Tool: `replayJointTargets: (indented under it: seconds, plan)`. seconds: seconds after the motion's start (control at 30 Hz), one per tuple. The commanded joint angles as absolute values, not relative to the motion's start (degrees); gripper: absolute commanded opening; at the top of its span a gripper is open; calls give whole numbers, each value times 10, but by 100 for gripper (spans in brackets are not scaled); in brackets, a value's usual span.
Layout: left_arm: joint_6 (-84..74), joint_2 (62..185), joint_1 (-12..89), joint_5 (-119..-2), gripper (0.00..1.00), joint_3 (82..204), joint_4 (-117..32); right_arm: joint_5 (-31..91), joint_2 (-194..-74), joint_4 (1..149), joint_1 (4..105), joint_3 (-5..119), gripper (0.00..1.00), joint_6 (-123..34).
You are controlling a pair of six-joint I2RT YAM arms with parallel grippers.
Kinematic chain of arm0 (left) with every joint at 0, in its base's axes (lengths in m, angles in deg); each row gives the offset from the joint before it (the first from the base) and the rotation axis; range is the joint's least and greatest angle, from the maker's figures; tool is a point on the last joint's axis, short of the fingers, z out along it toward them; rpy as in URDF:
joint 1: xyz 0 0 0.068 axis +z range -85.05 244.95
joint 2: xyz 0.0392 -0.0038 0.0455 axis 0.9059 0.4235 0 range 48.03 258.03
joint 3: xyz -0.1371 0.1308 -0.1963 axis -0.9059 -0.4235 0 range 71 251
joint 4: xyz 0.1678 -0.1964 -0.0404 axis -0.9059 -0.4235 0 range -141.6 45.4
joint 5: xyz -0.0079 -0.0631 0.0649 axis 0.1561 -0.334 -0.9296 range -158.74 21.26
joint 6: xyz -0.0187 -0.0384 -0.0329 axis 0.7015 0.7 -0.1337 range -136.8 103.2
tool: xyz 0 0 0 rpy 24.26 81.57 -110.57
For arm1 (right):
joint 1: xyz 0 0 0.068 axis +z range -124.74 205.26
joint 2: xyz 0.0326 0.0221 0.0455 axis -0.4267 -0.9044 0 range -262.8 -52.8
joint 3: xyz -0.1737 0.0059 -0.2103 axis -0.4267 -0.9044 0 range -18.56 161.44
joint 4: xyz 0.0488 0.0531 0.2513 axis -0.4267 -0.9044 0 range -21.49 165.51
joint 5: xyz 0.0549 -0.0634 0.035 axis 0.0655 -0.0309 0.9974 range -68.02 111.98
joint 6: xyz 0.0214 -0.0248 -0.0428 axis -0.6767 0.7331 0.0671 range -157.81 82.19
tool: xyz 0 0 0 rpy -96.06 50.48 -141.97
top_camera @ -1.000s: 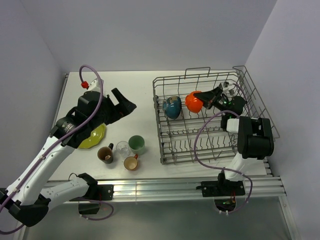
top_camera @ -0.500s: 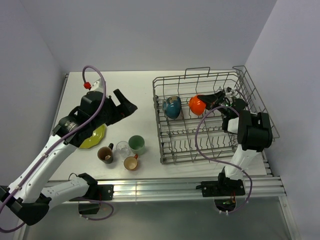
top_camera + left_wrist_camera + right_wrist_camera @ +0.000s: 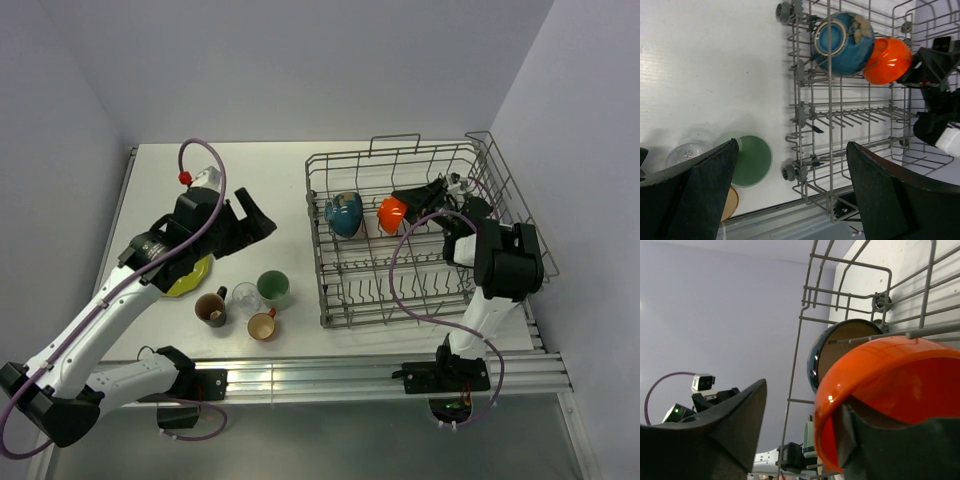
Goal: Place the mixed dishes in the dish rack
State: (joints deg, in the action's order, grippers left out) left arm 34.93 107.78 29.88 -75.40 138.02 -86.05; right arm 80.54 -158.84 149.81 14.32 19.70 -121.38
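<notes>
From above, we see the right tool [image 3: 412,203] reaching into the far part of the dish rack [image 3: 322,262], right at the orange-red bowl [image 3: 391,212]. That bowl stands on edge among the tines, just beside the blue bowl [image 3: 344,214]. The left tool [image 3: 262,215] hangs over the white worktop [image 3: 270,165], apart from the rack and near the yellow-green plate [image 3: 192,274]. Closer to the arm bases on the worktop, the pale green cup [image 3: 273,289], clear glass [image 3: 246,297], dark brown mug [image 3: 211,308] and small orange cup [image 3: 262,326] stand in a cluster.

The left wrist view gives us what the top view cannot. The left tool's two dark fingers are spread wide with nothing between them. The blue bowl shows its glazed underside and pale foot ring, with the glossy orange-red bowl right against it. The rack is thin grey wire.

In the right wrist view, the right tool is spread. One finger sits inside the orange-red bowl behind its rim, and the other stands clear of the outer wall with a gap showing. Behind the bowl we see the blue bowl's cream inside, which is hidden from the left wrist.
</notes>
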Motion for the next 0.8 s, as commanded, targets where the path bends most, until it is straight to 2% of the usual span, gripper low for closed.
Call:
replayJointTargets:
  seconds: [0.0,0.13,0.23,0.27,0.3,0.33,0.37,0.4,0.77]
  plan:
    - [336,1081,299,-751,96,1363,-863,819,-1544,1587,149,219,62,-1154]
    - [336,1075,299,-738,95,1334,-854,817,-1506,1494,151,223,65,-1088]
    - [337,1071,299,-732,95,1326,-846,814,-1495,1412,155,238,60,-1033]
    - [336,1070,298,-731,95,1324,-845,816,-1496,1401,157,245,48,-1027]
    - [336,1069,298,-730,95,1325,-846,819,-1498,1400,158,248,41,-1028]
    - [334,1070,298,-730,95,1327,-846,821,-1503,1412,159,249,16,-1035]
    - [333,1070,299,-730,95,1328,-846,823,-1504,1424,159,243,5,-1042]
    - [332,1070,299,-732,95,1329,-848,827,-1504,1442,159,242,0,-1052]
    - [333,1072,299,-720,94,1318,-827,859,-1508,1524,164,271,0,-1123]
